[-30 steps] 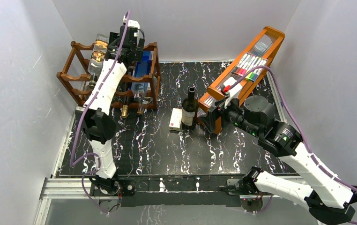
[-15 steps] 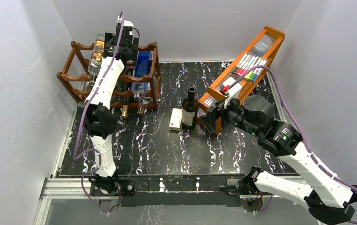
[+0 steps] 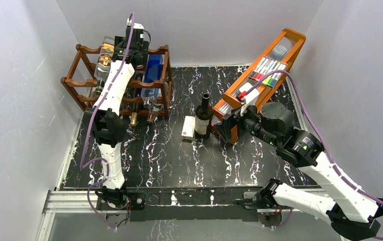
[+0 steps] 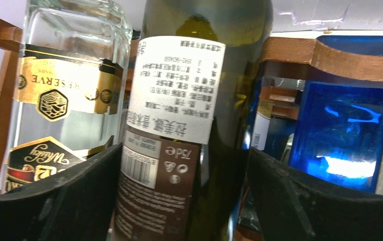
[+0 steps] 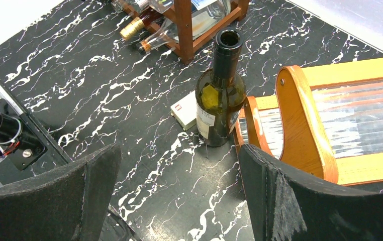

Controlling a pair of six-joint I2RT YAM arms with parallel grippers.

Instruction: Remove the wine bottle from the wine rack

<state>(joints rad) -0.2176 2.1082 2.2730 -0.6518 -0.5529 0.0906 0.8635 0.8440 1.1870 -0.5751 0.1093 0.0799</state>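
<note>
The dark reddish-brown wine rack (image 3: 79,83) stands at the back left of the table. My left gripper (image 3: 131,54) reaches over its top tier. In the left wrist view a dark green wine bottle (image 4: 194,100) with a white and brown label lies between my left gripper's (image 4: 184,150) fingers. The fingers are still open around the bottle, not yet shut on it. My right gripper (image 5: 179,150) hangs open over bare table, near the orange stand, with nothing between its fingers. From above, my left arm hides that bottle.
A clear whisky bottle (image 4: 64,90) and a blue bottle (image 4: 345,125) flank the one between my left gripper's fingers. A second, uncorked wine bottle (image 3: 203,118) stands mid-table beside a small white box (image 3: 188,127). The slanted orange marker stand (image 3: 265,75) is at the right. Bottle necks (image 3: 134,119) poke from the rack's lowest tier.
My left arm has pushed a little further over the rack's top tier, and its jaws are still wide open around the wine bottle. The right arm has not moved.
</note>
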